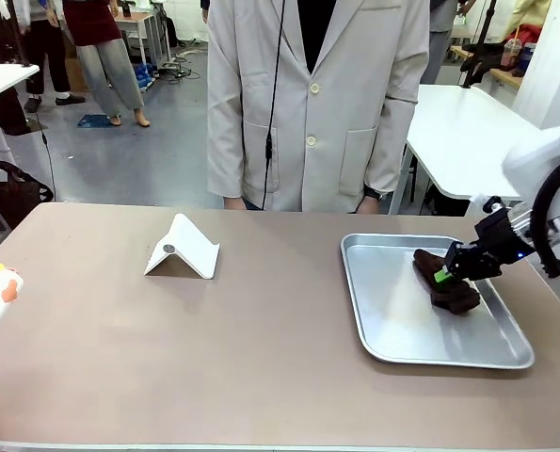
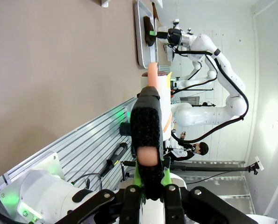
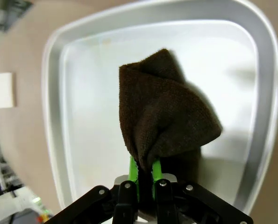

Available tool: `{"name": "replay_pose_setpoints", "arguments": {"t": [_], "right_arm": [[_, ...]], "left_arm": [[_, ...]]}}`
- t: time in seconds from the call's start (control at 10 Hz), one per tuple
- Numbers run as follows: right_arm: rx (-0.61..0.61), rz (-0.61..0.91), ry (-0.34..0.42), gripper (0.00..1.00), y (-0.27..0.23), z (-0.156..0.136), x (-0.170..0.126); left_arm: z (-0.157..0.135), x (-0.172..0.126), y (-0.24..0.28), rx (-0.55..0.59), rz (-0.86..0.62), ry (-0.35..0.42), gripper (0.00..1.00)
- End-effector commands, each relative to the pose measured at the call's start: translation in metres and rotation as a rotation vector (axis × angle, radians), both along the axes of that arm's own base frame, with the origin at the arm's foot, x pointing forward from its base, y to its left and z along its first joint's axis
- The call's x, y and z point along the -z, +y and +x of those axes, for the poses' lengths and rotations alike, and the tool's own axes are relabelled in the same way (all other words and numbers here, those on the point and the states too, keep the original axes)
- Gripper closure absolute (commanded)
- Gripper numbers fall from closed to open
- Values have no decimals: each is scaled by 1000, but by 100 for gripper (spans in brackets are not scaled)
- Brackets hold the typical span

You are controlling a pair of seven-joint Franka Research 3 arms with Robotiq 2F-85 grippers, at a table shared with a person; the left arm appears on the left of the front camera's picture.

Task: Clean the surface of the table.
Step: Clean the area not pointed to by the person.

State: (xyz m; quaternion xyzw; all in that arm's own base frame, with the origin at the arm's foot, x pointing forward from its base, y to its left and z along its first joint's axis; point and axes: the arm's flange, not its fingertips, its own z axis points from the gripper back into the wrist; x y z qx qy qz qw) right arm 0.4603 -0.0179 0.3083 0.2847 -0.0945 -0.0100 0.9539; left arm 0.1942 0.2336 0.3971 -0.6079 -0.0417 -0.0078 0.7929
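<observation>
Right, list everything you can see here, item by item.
table: one, brownish-taupe, spans the front view.
tray: one, silver, on the table's right part.
cloth: one, dark brown, over the tray.
folded stand: one, white, on the table left of centre.
held object: one, black with white and peach parts, past the table's edge; what it is cannot be told.
white tables: two, behind the person, far left and far right.
person: one, pale grey coat, standing at the table's far edge.
left gripper: one, black with green pads, shut on the held object.
right gripper: one, black with green pads, shut on the cloth.
</observation>
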Motion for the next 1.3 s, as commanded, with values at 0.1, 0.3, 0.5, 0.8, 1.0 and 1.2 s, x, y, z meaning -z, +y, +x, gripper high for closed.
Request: {"name": "replay_pose_setpoints", "arguments": {"t": [0.1, 0.3, 0.5, 0.8, 1.0, 1.2], "right_arm": [[12, 495, 134, 87, -24, -7, -32], [50, 716, 240, 87, -26, -15, -46], [133, 931, 323, 87, -33, -29, -68], [175, 961, 246, 87, -59, -63, -88], [148, 945, 195, 87, -71, -89, -88], [103, 914, 183, 87, -79, -101, -73]], "left_arm": [[-3, -3, -3, 1, -7, 3, 84], [-3, -3, -3, 1, -7, 3, 84], [-3, -3, -3, 1, -7, 3, 84], [-3, -3, -3, 1, -7, 3, 84], [-3, -3, -3, 1, -7, 3, 84], [-3, -3, -3, 1, -7, 3, 84]]}}
